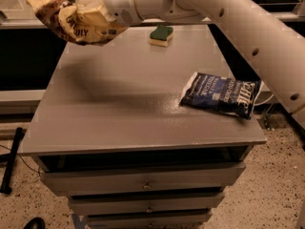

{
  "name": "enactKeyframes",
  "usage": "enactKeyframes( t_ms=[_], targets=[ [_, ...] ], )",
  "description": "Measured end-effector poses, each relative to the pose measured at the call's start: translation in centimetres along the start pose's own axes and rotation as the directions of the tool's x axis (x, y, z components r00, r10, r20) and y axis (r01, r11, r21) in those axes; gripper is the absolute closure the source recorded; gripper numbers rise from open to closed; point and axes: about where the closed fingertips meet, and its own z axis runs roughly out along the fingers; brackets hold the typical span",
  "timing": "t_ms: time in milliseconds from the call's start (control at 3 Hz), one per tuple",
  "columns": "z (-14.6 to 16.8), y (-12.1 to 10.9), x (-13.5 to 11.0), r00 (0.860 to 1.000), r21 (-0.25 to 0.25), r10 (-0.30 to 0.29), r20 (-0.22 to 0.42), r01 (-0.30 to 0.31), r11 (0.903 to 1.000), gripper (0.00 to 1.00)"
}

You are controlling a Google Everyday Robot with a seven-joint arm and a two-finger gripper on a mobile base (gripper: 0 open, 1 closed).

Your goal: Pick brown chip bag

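The brown chip bag [71, 20] is crinkled, brown and pale yellow with lettering. It hangs in the air above the far left corner of the grey cabinet top [124, 109]. My gripper [102, 14] is at the end of the white arm that reaches in from the upper right. It is shut on the brown chip bag, whose folds hide most of the fingers.
A dark navy-blue chip bag [220, 94] lies flat near the right edge of the top. A green and yellow sponge [161, 35] sits at the far middle. Drawers run below the front edge. A black pole [12, 159] leans on the floor at left.
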Motion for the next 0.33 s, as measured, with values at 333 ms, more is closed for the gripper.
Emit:
enactKeyframes(
  t_ms=[333],
  targets=[
    [0.23,0.29,-0.79,1.000,-0.007,-0.008,0.018,0.008,0.9999,1.00]
  ],
)
